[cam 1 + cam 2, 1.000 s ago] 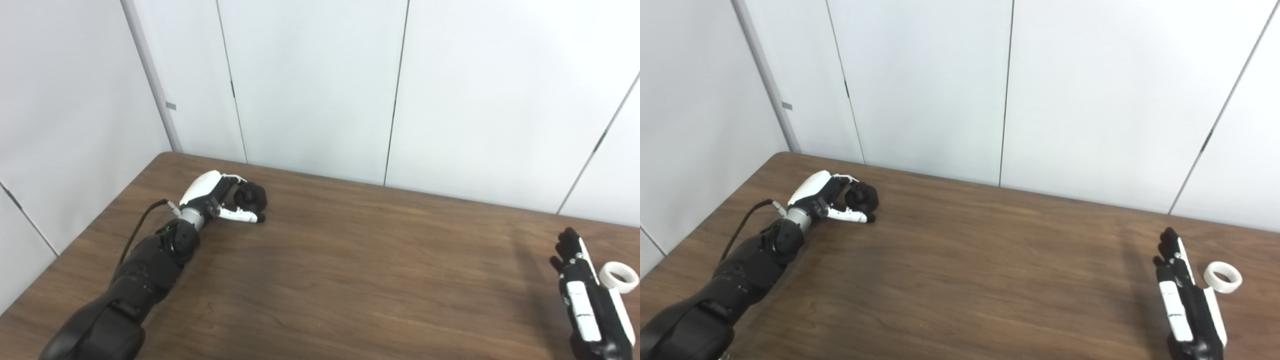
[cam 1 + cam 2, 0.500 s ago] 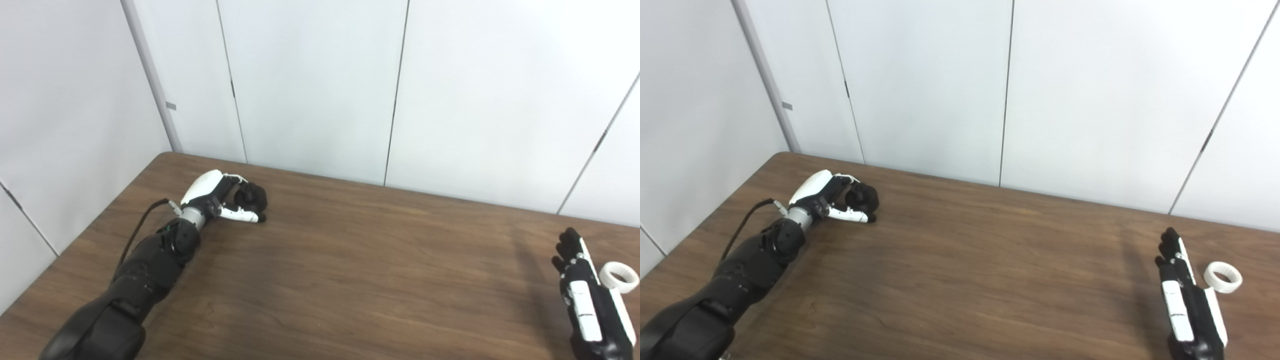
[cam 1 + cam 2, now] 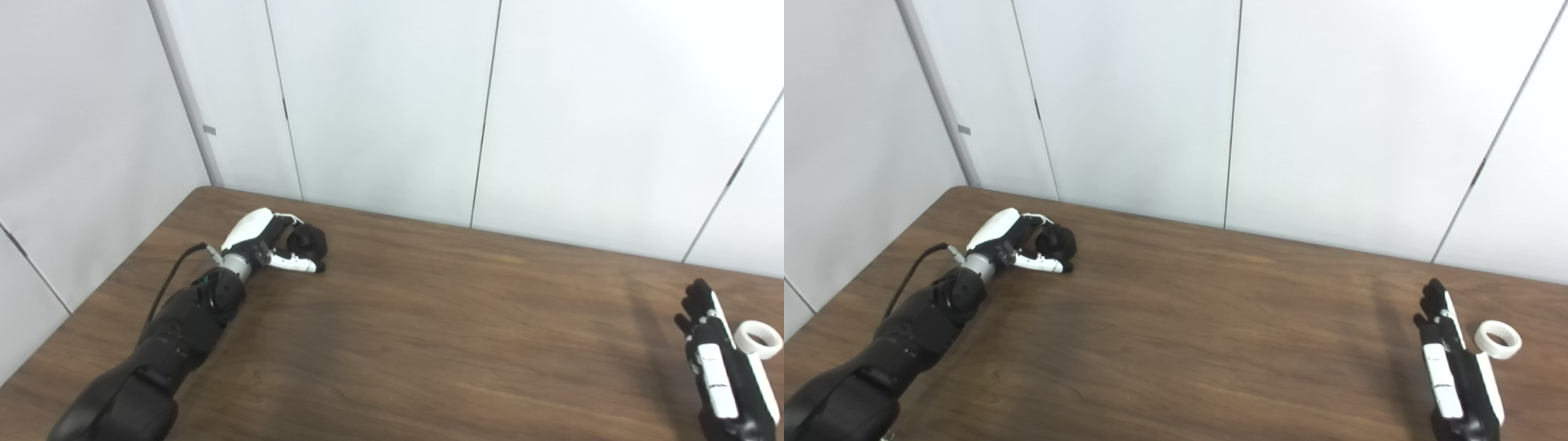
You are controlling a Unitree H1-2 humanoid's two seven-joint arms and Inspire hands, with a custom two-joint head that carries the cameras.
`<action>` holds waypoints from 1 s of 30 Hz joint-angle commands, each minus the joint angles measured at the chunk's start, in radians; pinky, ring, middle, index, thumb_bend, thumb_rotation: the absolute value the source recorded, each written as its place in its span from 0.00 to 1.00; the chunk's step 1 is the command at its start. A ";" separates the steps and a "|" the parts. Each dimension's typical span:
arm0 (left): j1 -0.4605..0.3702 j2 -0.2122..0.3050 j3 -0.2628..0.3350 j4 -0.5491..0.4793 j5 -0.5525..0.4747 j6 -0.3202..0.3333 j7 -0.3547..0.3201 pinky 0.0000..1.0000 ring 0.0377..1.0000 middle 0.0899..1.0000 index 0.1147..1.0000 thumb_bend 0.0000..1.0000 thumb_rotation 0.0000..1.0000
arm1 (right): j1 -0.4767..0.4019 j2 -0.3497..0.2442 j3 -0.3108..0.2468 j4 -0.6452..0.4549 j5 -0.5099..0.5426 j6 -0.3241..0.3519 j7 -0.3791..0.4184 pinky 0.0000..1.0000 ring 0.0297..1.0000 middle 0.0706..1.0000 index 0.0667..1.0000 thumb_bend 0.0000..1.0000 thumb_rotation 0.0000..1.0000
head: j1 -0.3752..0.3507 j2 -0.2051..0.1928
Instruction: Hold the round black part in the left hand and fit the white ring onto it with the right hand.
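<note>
Two hands are ours to use, and they sit well apart on the table [image 3: 429, 343]. Near the far left corner our left hand [image 3: 263, 239] is curled around the round black part [image 3: 308, 240], fingers over its far side and thumb along its near side; the part seems to rest on the wood, though we cannot tell whether it is lifted at all. Near the right edge our right hand [image 3: 1448, 355] is released, fingers straight and together, pointing away from us, holding nothing. The white ring [image 3: 1497, 339] lies on the table just beside that hand, on its outer side, close to it, though we cannot tell if they touch. We judge the holding step to be in hand or done, with the ring not yet picked up. Our next move calls for turning the right hand toward the ring, pinching its rim, then carrying it across to the left. The ring lies flat, its hole opening upward, so it has no long axis to speak of; which face of the black part points where is too dark for us to read.
</note>
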State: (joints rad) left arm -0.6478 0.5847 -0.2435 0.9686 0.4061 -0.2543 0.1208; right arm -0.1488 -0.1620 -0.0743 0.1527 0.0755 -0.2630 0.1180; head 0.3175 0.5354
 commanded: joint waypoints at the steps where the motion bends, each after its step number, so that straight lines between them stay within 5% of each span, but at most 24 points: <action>1: -0.023 0.026 -0.007 -0.012 0.022 -0.008 -0.010 1.00 0.95 0.85 0.63 0.95 0.28 | 0.058 0.016 0.006 0.054 0.002 -0.003 -0.005 0.97 1.00 1.00 1.00 0.39 0.90 | 0.001 0.001; 30: 0.011 0.040 0.018 -0.055 0.018 0.023 -0.021 1.00 0.94 0.84 0.64 0.91 0.23 | 0.054 0.010 0.005 0.061 0.019 -0.006 0.006 0.98 1.00 1.00 1.00 0.39 0.89 | 0.008 0.005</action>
State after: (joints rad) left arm -0.6202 0.5924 -0.2260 0.9230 0.4060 -0.2397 0.1070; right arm -0.1503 -0.1638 -0.0737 0.1533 0.0904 -0.2596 0.1220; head 0.3252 0.5399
